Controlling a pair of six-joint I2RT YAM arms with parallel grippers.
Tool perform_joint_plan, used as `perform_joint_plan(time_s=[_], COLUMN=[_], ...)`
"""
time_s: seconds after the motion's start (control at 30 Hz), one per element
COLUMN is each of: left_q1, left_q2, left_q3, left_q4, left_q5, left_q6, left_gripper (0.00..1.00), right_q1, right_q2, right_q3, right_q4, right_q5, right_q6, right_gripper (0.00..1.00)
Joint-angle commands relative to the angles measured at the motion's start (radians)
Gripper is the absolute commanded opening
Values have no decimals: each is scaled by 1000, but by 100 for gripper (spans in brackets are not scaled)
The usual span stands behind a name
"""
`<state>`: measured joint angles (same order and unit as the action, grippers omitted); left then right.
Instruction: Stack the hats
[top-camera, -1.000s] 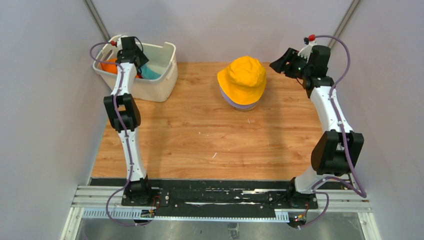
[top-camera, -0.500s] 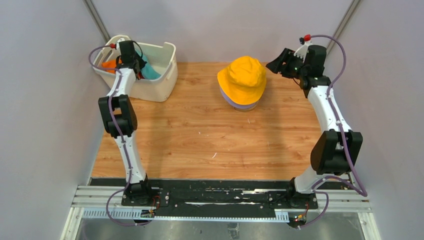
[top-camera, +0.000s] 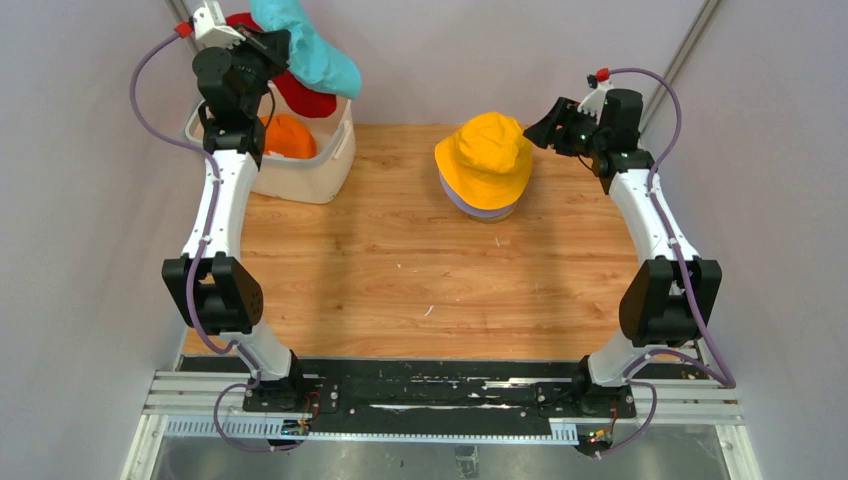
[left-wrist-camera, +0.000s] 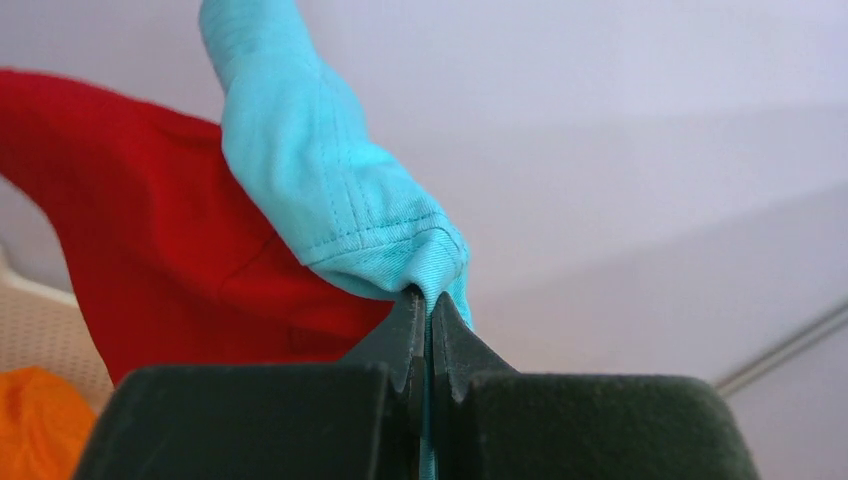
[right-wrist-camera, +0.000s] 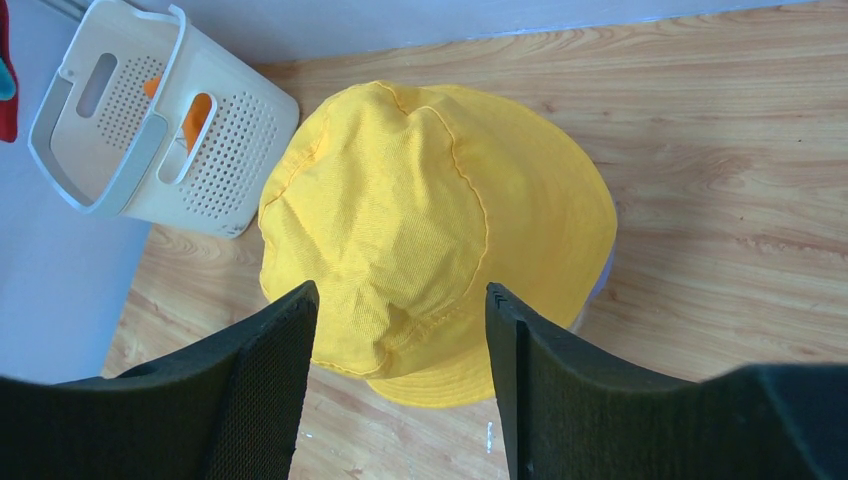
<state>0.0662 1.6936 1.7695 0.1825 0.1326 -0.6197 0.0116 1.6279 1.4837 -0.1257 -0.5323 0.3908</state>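
My left gripper (top-camera: 268, 45) is raised high above the white basket (top-camera: 310, 180) and is shut on the teal hat (top-camera: 312, 52). In the left wrist view the jaws (left-wrist-camera: 428, 300) pinch a fold of the teal hat (left-wrist-camera: 330, 190). The red hat (top-camera: 302, 97) hangs up beside it; I cannot tell whether it is pinched too. An orange hat (top-camera: 288, 135) lies in the basket. The yellow hat (top-camera: 487, 155) sits on top of the lavender hat (top-camera: 478, 211) at mid-table. My right gripper (top-camera: 545, 128) hovers open just right of the yellow hat (right-wrist-camera: 430, 210), holding nothing.
The basket stands at the table's back left corner against the wall, and the right wrist view shows its perforated wall (right-wrist-camera: 235, 150). Grey walls close in the back and both sides. Bare wooden tabletop (top-camera: 400, 270) lies between the stack and the arm bases.
The left gripper shut inside the basket and rose well above it, carrying the teal hat, with the red hat coming up too. The right gripper edged left toward the yellow hat.
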Motion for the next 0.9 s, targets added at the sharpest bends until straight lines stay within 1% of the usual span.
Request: perform_joint_plan(time_s=[0.0, 0.13, 0.23, 0.43, 0.57, 0.7, 0.87], left_q1=[-22, -21, -17, -18, -4, 35, 52], left_q2=[-25, -47, -52, -62, -56, -42, -62], left_q3=[-68, -76, -89, -146, -147, -150, -210], left_q4=[139, 91, 91, 192, 180, 176, 254], left_q5=[93, 37, 49, 98, 64, 63, 92], left_q6=[-37, 13, 12, -32, -17, -26, -79], left_gripper=[0, 0, 0, 0, 0, 0, 0], right_q1=[19, 21, 24, 34, 48, 50, 69], right_q2=[-2, -9, -13, 6, 4, -1, 21], right_q3=[36, 30, 25, 36, 39, 30, 54], right_q4=[13, 17, 23, 79, 85, 82, 96], right_q5=[-22, -25, -29, -104, -108, -103, -142], right_q6=[-18, -16, -16, 26, 28, 25, 39], right_gripper=[62, 62, 62, 61, 61, 61, 61])
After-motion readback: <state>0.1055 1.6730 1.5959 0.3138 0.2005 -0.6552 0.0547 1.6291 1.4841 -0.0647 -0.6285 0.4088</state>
